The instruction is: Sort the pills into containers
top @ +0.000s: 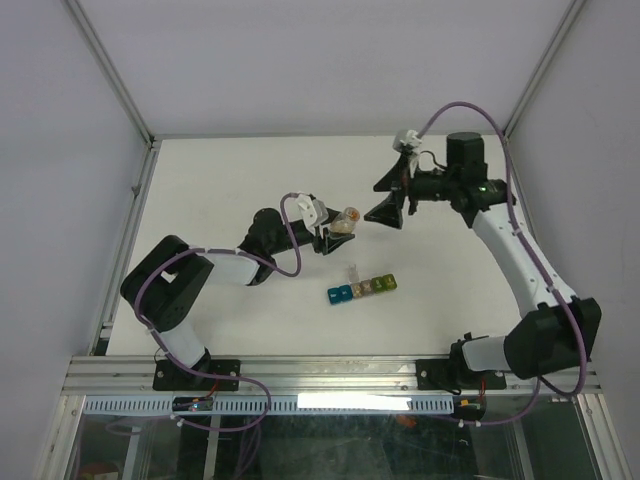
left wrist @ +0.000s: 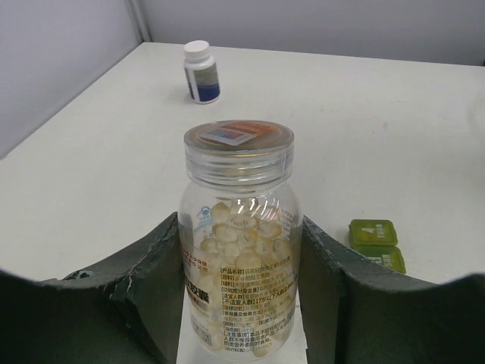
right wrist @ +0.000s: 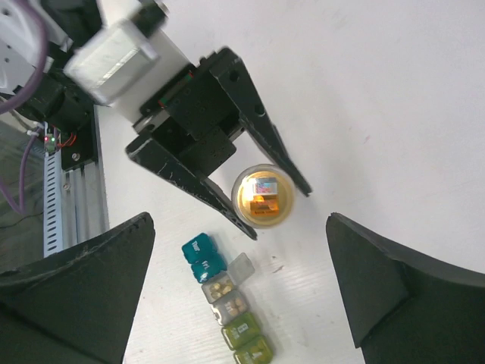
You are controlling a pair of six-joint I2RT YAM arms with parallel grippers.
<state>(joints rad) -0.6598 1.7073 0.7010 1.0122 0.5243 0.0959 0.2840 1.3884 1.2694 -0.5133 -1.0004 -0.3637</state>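
The containers are a short strip of joined cells, teal to grey to green, lying on the table in front of both grippers. In the right wrist view one grey cell has its lid flipped up, with tan pills inside. The grey cell beside it also shows pills. My left gripper is shut on a clear round bottle full of pale pills, held upright with its cap on. My right gripper hangs wide open above that bottle, holding nothing.
A white-capped bottle stands upright towards the far side of the table, behind the right arm's wrist. Two green cells lie just right of the left fingers. Enclosure walls and metal rails border the table.
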